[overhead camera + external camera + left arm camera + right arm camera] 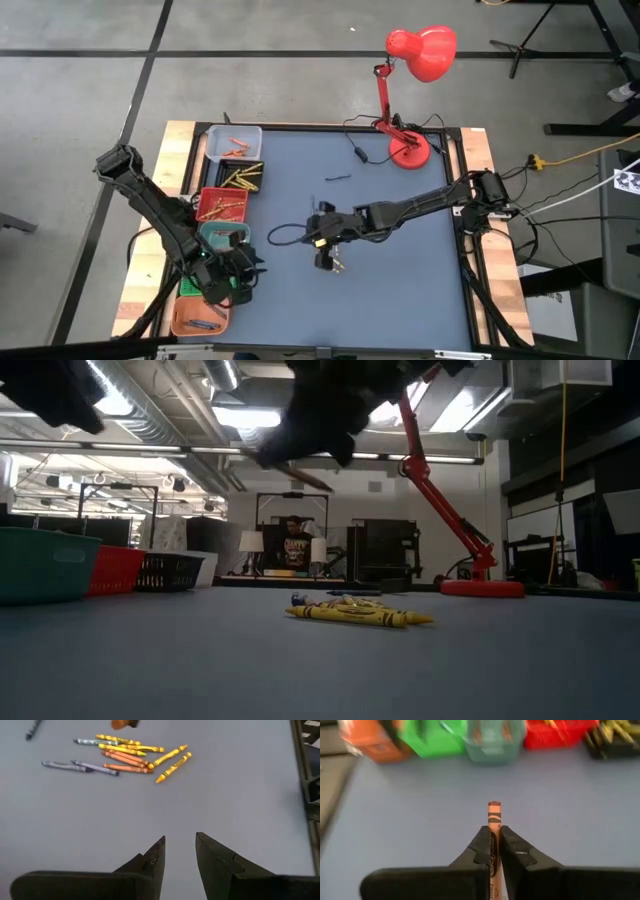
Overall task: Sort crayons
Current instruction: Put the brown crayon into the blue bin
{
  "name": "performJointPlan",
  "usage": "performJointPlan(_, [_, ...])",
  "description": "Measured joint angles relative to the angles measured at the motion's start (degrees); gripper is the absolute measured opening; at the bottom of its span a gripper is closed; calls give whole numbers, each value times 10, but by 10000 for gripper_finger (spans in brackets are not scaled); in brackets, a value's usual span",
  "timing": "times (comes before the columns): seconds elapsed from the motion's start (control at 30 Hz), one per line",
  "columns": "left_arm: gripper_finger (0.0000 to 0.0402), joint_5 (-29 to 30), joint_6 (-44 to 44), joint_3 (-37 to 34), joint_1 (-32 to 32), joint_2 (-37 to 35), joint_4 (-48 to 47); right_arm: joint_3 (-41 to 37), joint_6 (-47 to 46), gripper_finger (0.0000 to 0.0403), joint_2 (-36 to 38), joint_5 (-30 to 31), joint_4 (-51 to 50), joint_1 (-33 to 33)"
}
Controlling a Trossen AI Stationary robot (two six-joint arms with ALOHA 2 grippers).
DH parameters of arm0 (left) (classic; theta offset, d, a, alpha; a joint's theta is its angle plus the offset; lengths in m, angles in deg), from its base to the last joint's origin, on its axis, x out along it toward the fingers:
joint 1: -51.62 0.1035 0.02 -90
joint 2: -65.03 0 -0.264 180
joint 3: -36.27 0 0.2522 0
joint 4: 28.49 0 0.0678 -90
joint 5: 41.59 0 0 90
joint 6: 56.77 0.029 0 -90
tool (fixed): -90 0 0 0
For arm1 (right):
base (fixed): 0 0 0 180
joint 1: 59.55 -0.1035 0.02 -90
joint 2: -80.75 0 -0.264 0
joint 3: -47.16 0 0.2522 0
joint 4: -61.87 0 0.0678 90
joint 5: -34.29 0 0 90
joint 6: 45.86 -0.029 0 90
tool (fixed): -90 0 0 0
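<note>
A pile of crayons (pixel 131 754), yellow, orange and grey-blue, lies flat on the blue table (pixel 400 290) near its middle; the low view shows the yellow crayons (pixel 352 614) in front. My right gripper (pixel 494 836) hangs above this pile, shut on one orange crayon (pixel 494 815). In the high view the right gripper (pixel 326 258) is at the table's middle. My left gripper (pixel 180 851) stands open with nothing between its fingers, above the table beside the bins at the left edge (pixel 238 276). My right gripper pinches the orange crayon's wrapped shaft (pixel 494 827) between its two fingers. The crayon lies across the fingers, and one flat end sticks out past the fingertips. The fingers slant down toward the table's left side. The crayon is lifted clear of the table.
A row of small bins runs along the table's left edge: a pale bin (pixel 236 143), a black bin (pixel 244 178), a red bin (pixel 222 205), a teal bin (pixel 226 238), a green bin (pixel 192 286) and an orange bin (pixel 198 318). A red desk lamp (pixel 408 150) stands at the far right. A person shows in the room beyond.
</note>
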Motion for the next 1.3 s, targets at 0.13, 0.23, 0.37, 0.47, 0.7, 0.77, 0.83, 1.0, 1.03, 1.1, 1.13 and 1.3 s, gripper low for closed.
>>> performJointPlan(0.13, [92,1,31,0,21,0,2,0,28,18,0,-12,64,0])
performJointPlan(0.23, [92,1,56,0,38,0,12,0,48,18,0,-12,115,0])
performJointPlan(0.37, [92,23,115,0,58,0,50,0,74,18,0,-12,170,0])
performJointPlan(0.47, [92,48,168,0,72,0,80,0,93,19,0,-17,210,0])
performJointPlan(0.7, [92,82,262,0,102,0,158,0,118,19,0,-60,280,0])
performJointPlan(0.77, [92,85,291,0,106,0,180,0,119,19,0,-66,289,0])
performJointPlan(0.83, [92,86,319,0,110,0,202,0,122,19,0,-66,291,0])
performJointPlan(1.0, [92,86,370,0,112,0,248,0,132,19,0,-66,290,0])
performJointPlan(1.03, [92,86,376,0,112,0,255,0,132,19,0,-66,290,0])
performJointPlan(1.1, [92,86,388,0,112,0,263,0,132,19,1,-66,291,0])
performJointPlan(1.13, [92,86,390,0,112,0,264,0,132,19,1,-66,291,0])
performJointPlan(1.3, [79,86,391,0,112,0,264,0,132,19,1,-67,291,0])
